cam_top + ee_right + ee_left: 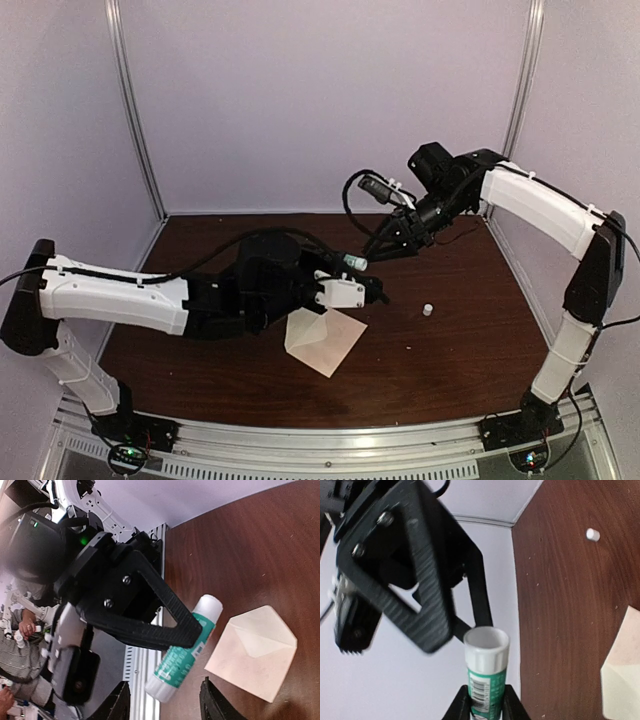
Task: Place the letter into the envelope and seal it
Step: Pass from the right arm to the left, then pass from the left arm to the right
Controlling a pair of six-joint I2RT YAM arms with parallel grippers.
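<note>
The envelope (325,340) lies flat on the brown table, cream-tan, its triangular flap open (255,652). No separate letter sheet is in view. My left gripper (362,280) is shut on a green-and-white glue stick (486,680), held above the table just beyond the envelope's far corner. In the left wrist view both fingers press the tube's sides (486,700). My right gripper (165,705) is open, its jaws wide apart on either side of the stick's ridged white end (162,687) without touching it. It hangs just behind the left gripper (374,252).
A small white cap-like piece (427,310) sits on the table to the right of the grippers, also in the left wrist view (592,534). Pale walls close the table at the back and sides. The metal rail (330,445) runs along the near edge.
</note>
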